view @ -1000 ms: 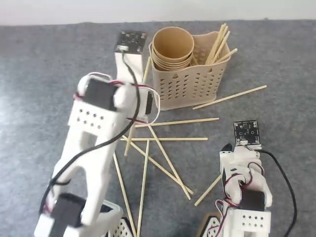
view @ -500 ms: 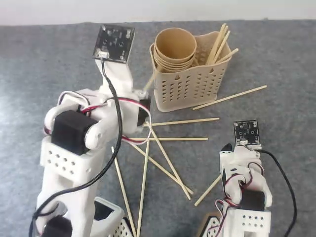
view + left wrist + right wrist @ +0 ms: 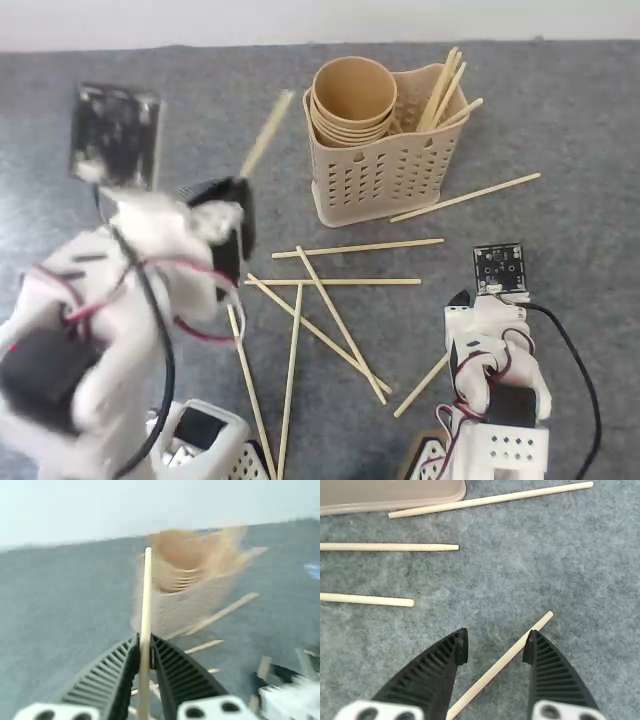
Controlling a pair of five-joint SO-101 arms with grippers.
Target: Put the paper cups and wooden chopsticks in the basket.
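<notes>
Wooden chopstick [image 3: 265, 135] clamped low down in the left hand [image 3: 145, 645], lifted off the tabletop. Its long axis runs from the hand toward the far edge, with the free tip aimed at the basket [image 3: 385, 180], just beside the wall facing that arm. The arm is blurred, so the tip probably hasn't cleared the rim. The basket sits near the far edge with the paper cups [image 3: 352, 90] stacked inside. Left arm is nearer. Right hand [image 3: 495, 645] is apart, straddling a loose chopstick [image 3: 520, 644] lying diagonal by the near edge.

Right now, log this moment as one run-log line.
left claw: shut on held chopstick | right claw: open over loose chopstick | paper cups: stacked in basket
</notes>
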